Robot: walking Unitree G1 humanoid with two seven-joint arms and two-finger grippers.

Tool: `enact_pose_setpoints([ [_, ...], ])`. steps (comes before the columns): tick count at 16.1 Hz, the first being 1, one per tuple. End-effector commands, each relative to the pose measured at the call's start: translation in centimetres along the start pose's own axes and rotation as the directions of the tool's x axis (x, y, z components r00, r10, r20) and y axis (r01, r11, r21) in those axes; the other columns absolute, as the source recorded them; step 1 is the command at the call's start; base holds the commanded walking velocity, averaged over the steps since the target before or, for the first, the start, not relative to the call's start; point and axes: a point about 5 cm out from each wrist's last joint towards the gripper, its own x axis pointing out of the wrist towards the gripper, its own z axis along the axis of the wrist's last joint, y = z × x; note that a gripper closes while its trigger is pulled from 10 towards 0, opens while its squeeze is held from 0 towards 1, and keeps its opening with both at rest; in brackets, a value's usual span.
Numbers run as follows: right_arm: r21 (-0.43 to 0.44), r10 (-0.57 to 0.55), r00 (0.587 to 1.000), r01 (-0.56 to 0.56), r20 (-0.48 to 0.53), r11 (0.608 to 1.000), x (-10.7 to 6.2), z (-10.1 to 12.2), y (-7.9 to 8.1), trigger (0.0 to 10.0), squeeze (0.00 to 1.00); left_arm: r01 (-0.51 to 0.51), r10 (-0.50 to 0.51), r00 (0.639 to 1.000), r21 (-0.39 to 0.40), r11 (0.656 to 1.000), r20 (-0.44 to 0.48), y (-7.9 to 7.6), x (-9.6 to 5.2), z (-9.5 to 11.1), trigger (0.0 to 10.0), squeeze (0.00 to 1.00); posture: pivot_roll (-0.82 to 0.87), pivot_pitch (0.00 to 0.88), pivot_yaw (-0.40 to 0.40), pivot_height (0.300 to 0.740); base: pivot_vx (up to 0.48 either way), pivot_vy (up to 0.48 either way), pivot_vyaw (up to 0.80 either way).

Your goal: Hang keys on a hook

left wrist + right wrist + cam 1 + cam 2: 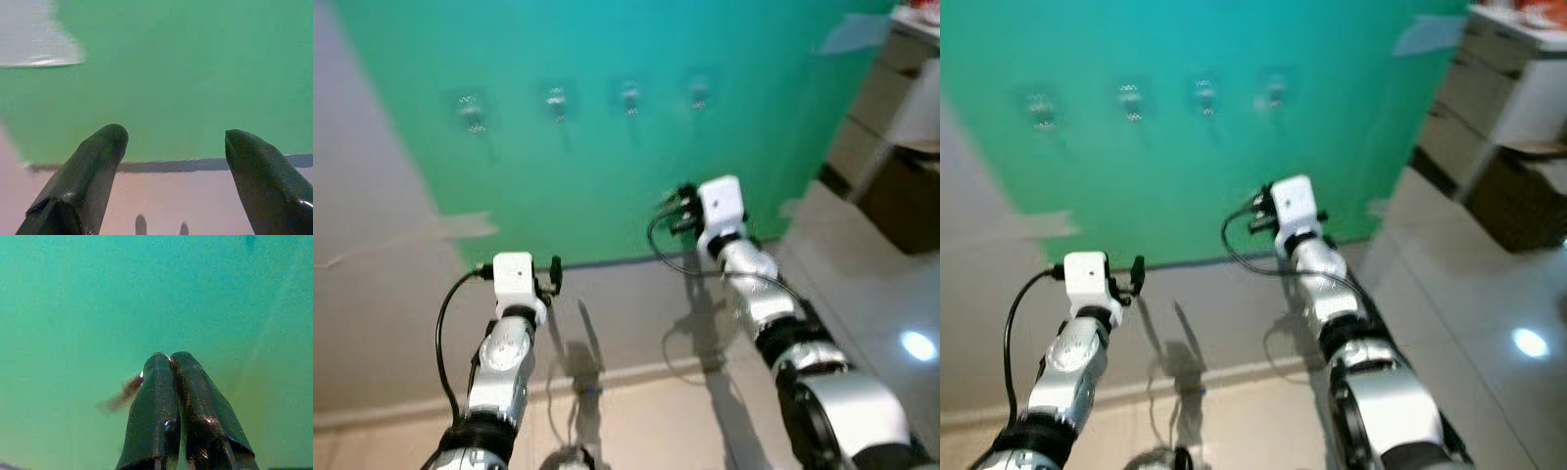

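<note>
Right hand (169, 363) pinching blurred keys (122, 395) before green wall panel (607, 147); left hand (171, 147) spread. Risk: hooks (629, 98) well above, small—ring misses, keys drop.

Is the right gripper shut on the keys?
Shut: the right gripper has its fingers pressed together. A blurred brownish bit sticks out beside them; cannot tell if it's keys.

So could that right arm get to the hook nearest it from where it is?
Probably yes. The right gripper, shut on something small and blurred, is raised toward the green wall panel, and nothing stands between it and the rightmost hook, which is higher up.
</note>
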Motion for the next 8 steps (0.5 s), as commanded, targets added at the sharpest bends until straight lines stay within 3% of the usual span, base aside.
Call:
enact_pose_setpoints([
  [1, 0.012, -0.024, 0.999, 0.024, 0.039, 1.0, 0.5, 1.2, -0.8, 0.0, 0.0, 0.001, -0.001, 1.0, -0.005, 1.0, 0.011, -0.2, 0.3, 0.4, 10.0, 0.0, -0.03, 0.0, 0.009, 0.74, 0.0, 0.0, 0.0],
  [5, -0.01, -0.042, 0.997, 0.042, 0.059, 0.999, 0.4, 1.5, -1.3, 0.0, 0.0, -0.006, 0.006, 1.0, -0.008, 1.0, 0.01, 0.0, 0.2, 0.3, 10.0, 0.0, -0.02, 0.0, 0.004, 0.74, 0.0, 0.0, 0.0],
  [8, -0.024, -0.048, 0.991, 0.052, 0.128, 0.998, 0.9, 3.1, -1.5, 0.0, 0.0, -0.01, 0.01, 1.0, -0.012, 1.0, 0.011, 0.0, 0.3, 0.3, 10.0, 0.0, -0.03, 0.0, -0.001, 0.74, 0.0, 0.0, 0.0],
])
